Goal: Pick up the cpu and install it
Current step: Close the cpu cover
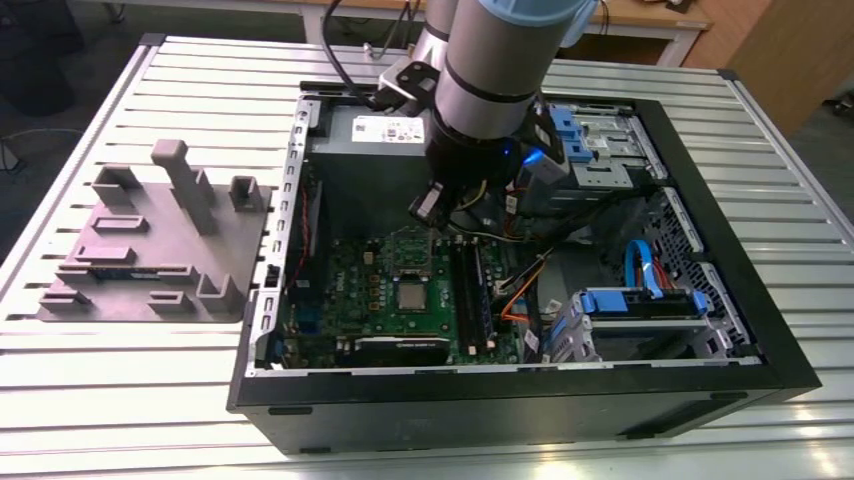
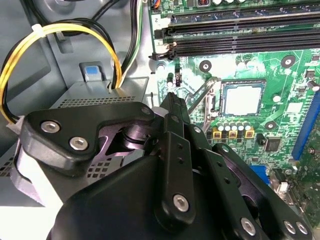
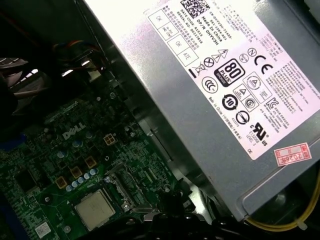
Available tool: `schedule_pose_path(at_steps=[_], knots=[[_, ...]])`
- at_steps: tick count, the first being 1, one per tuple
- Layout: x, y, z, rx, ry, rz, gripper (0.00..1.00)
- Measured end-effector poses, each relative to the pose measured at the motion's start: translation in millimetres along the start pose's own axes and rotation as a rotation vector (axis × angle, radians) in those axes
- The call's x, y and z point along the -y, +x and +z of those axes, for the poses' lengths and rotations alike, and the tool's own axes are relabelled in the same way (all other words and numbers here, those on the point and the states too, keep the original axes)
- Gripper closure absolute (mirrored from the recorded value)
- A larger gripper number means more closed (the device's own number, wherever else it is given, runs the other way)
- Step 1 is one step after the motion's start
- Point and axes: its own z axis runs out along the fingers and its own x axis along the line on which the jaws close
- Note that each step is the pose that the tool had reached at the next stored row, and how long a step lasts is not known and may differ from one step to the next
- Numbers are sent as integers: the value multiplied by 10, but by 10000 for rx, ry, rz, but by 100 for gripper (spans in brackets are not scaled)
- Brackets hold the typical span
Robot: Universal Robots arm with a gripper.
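Observation:
The cpu (image 1: pixel 411 296) is a small square chip with a silvery top. It lies flat in the socket in the middle of the green motherboard (image 1: pixel 360 270), inside the open computer case. In both wrist views the cpu (image 2: pixel 242 98) (image 3: pixel 95 210) sits level within the socket frame, with a thin metal lever (image 2: pixel 200 97) standing beside it. My gripper (image 1: pixel 430 205) hangs above the board's far edge, next to the power supply and apart from the cpu. In the second wrist view the black gripper (image 2: pixel 171 99) points at the board a short way from the socket.
The silver-grey power supply (image 3: pixel 220 85) with its white label stands close beside the gripper. Long black memory slots (image 2: pixel 240 35) run next to the socket. Yellow and black cables (image 2: pixel 60 35), drive bays with blue parts (image 1: pixel 641 300) and the case walls (image 1: pixel 534 400) crowd the space. A grey fixture (image 1: pixel 154 240) lies outside.

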Motion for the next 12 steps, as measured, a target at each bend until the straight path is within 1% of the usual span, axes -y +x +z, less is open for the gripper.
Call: schedule_pose_path(at_steps=[3, 7, 12], knots=[[-2, 1, -6, 3, -10, -59, 90], [-4, 1, -19, -8, -15, -149, 90], [-3, 2, -20, -40, -28, -398, 90]])
